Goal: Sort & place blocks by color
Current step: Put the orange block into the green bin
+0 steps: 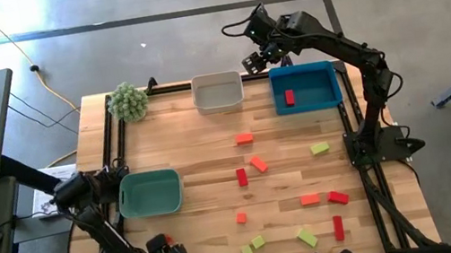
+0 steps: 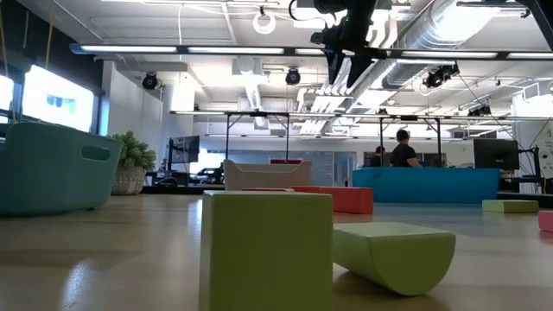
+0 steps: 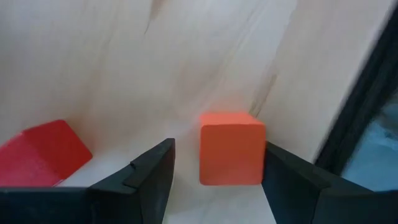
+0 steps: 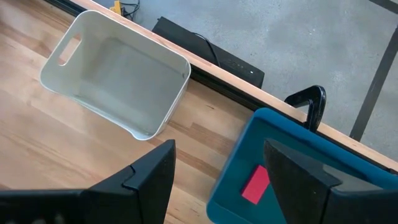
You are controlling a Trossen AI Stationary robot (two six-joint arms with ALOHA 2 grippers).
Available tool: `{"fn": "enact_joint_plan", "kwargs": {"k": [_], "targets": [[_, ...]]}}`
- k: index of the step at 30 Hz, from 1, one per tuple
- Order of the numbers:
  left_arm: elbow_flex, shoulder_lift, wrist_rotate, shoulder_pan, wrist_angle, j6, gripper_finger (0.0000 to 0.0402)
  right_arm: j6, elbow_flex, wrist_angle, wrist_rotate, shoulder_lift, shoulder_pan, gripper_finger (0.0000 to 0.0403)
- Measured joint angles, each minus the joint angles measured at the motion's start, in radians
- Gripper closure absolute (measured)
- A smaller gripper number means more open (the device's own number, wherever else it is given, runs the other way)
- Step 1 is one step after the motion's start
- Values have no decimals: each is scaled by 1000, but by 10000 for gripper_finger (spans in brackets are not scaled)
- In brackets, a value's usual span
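Our right gripper (image 4: 219,167) hangs above the far left corner of the blue tray (image 1: 275,91), fingers spread wide and holding nothing. One red block (image 1: 290,97) lies inside this tray, so we judge red goes there. The other blocks (image 1: 258,164) lie scattered on the table, on the near side of the blue tray. For the next pick we should lift clear of the tray wall first, then come down straight over one red block with a finger on each flat side. The right arm is stretched out from its base, with the wrist looking down at the tray's corner. Our left gripper (image 3: 217,163), far from the blue tray, stands open around an orange cube (image 3: 232,148).
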Motion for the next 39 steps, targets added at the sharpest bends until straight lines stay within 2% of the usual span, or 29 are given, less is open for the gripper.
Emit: {"fn": "enact_joint_plan", "kwargs": {"k": [9,17,25,29,39], "targets": [[1,6,-13,8,0,-15,203,0,0,0,0,0,0,171],[1,4,-5,27,4,3,297,0,0,0,0,0,0,171],[1,-35,14,54,21,30,299,-37,0,-10,-1,0,0,171],[1,-97,-21,79,1,30,299,-51,0,-41,-4,0,0,171],[1,-335,-192,181,-299,30,299,-144,0,-150,-8,1,0,171]]}}
